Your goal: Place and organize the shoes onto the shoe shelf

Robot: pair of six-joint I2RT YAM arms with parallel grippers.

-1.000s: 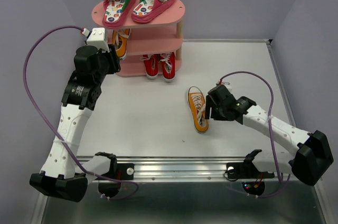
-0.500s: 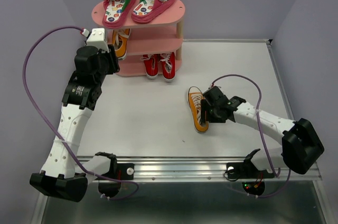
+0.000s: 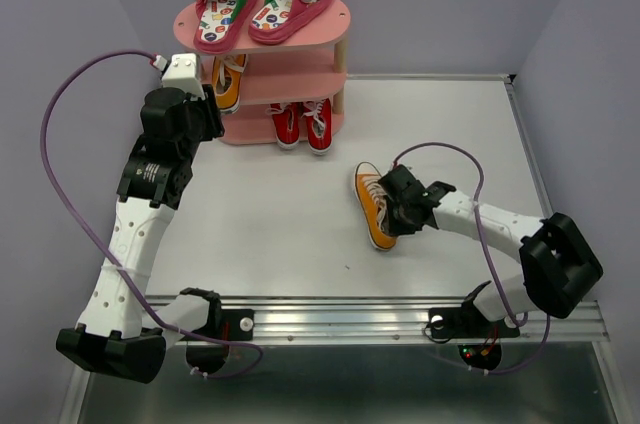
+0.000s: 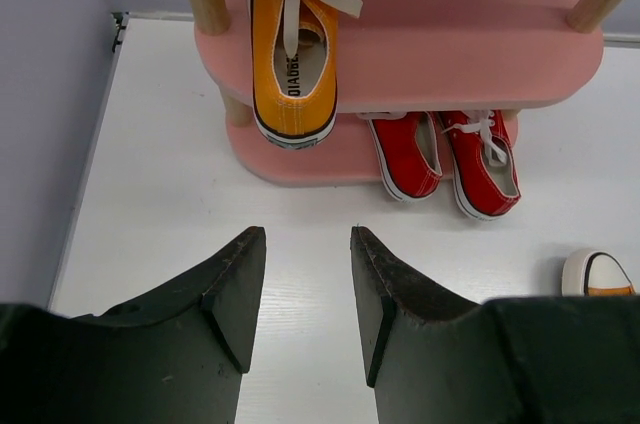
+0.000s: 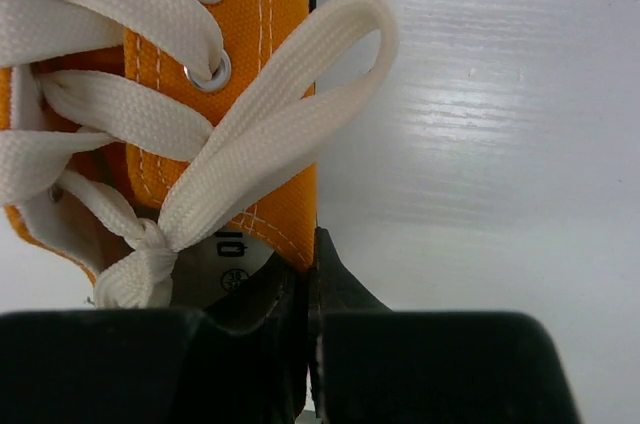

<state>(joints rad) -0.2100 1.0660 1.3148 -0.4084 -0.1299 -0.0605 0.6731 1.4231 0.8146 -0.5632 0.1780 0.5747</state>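
My right gripper (image 3: pixel 398 206) pinched tight on side wall of loose orange sneaker (image 3: pixel 374 207), mid worktop (image 3: pixel 260 224), well apart from shoe shelf (image 3: pixel 335 24) at far edge

Left gripper (image 4: pixel 307 244) fingers apart, holds nothing

I think: pick-up step

Next: lift, carry to middle board (image 4: pixel 450 34), set beside other orange sneaker (image 4: pixel 293 54)

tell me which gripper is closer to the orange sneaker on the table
Right. The right gripper is shut on that orange sneaker's side wall. The left gripper hangs open well away from it, in front of the shoe shelf.
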